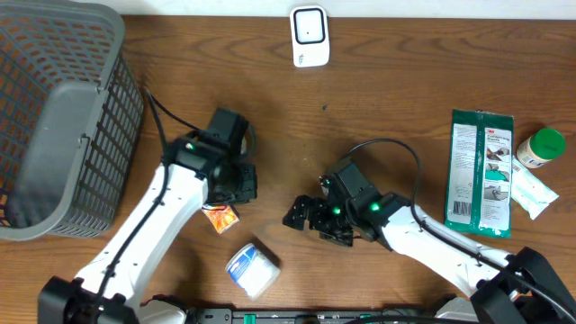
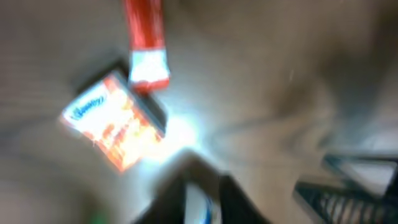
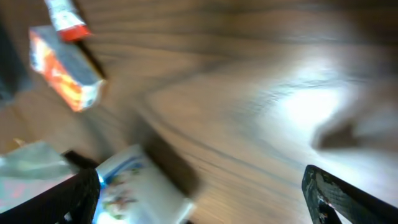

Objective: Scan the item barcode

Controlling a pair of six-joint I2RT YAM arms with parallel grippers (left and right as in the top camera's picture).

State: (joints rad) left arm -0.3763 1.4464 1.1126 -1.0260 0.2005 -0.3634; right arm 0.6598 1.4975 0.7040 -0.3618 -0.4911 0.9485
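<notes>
An orange snack packet (image 1: 220, 217) lies flat on the wooden table, just below my left gripper (image 1: 240, 181). In the blurred left wrist view the packet (image 2: 115, 121) lies ahead of the dark fingers (image 2: 233, 202), apart from them. The jaws stand a narrow gap apart with nothing held. A red and white tube (image 2: 147, 46) lies next to the packet. My right gripper (image 1: 308, 216) hovers wide open at the table's middle, with nothing between its fingers (image 3: 348, 193). A white and blue pack (image 3: 134, 190) lies by its left finger. The white scanner (image 1: 309, 36) stands at the far edge.
A grey mesh basket (image 1: 63, 117) fills the far left. At the right lie a green package (image 1: 481, 171), a green-lidded bottle (image 1: 540, 147) and a white tube (image 1: 533, 193). The white and blue pack (image 1: 252, 268) sits near the front edge.
</notes>
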